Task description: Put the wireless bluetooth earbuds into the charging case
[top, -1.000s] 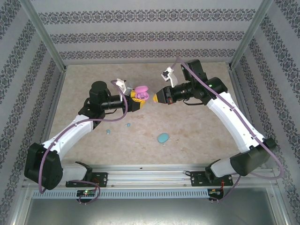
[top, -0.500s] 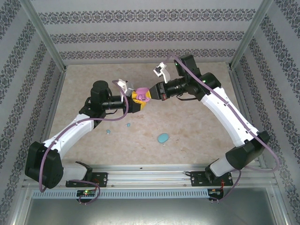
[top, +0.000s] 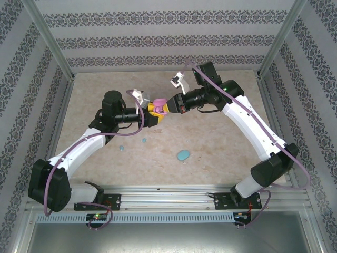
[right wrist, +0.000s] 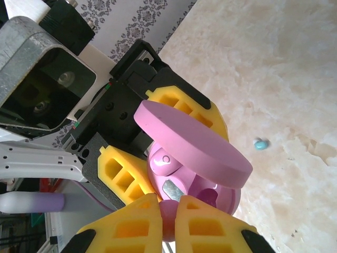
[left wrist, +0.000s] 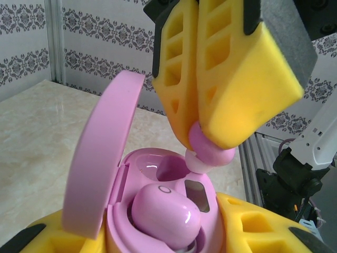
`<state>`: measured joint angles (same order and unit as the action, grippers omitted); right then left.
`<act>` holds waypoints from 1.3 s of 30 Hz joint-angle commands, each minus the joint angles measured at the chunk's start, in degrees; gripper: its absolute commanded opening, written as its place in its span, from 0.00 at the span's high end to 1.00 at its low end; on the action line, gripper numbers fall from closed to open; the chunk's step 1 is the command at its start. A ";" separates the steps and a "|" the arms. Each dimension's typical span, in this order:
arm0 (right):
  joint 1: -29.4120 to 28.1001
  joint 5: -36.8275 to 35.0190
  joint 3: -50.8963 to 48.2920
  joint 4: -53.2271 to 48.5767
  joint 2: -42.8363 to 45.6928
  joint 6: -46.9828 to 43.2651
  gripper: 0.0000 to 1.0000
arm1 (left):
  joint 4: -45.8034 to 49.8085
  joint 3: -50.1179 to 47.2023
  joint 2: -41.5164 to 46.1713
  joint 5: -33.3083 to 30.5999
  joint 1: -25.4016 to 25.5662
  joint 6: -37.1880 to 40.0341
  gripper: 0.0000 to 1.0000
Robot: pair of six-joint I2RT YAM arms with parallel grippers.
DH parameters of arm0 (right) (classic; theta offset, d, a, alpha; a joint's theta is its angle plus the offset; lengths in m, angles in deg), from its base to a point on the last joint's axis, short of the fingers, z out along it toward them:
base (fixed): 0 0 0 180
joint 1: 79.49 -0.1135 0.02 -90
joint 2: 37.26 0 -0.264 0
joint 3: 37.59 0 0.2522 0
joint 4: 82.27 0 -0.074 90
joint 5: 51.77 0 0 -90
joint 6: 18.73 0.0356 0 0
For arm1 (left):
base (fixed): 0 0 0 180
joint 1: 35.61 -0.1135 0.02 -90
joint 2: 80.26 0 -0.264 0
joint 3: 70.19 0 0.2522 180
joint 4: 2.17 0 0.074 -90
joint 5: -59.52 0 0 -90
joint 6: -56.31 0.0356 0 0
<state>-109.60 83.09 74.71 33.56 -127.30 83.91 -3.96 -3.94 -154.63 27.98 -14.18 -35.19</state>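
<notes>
Insertion step, top view first: the left gripper [top: 152,113] is clamped on the open pink case [top: 159,100] and holds it up off the table [top: 221,132]. The right gripper [top: 169,104] noses right up against the pink case from the right arm's side. Well apart from the pink case, toward the arm bases, a light-blue case [top: 182,155] lies on the table. Two light-blue earbuds [top: 121,148] lie loose on the left arm's side of it. Over to the left wrist view. The lid [left wrist: 100,158] stands up at the pink case's left, and a seated earbud [left wrist: 166,213] fills the near socket. The right gripper's yellow fingers [left wrist: 231,100] are pinched together on a second pink earbud [left wrist: 208,153], which hangs just above the pink case's far rim. I cannot tell whether it touches. Now the right wrist view. The same pink earbud sits between those fingertips, with the empty socket [right wrist: 208,197] just beyond it. The seated earbud is tucked under the lid on the pink case's other side. So one socket is filled and one is open. By my read, the second pink bud is at the point of going in. The next move calls for a short, straight push with the bud lined up to that socket. Then the jaws part, while the left grip keeps the case steady.
</notes>
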 commanded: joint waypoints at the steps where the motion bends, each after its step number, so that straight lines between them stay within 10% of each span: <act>1: 0.49 -1.48 1.21 -2.06 -0.94 -1.51 0.93 | -1.41 1.39 0.01 1.97 1.00 0.09 0.74; 39: 0.40 -2.87 3.35 -6.13 -4.00 -4.36 0.88 | -0.75 2.08 -0.16 1.85 1.33 0.24 0.74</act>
<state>-108.90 81.38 76.78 30.23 -130.03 81.36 -3.61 -3.89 -155.46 27.94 -13.44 -35.21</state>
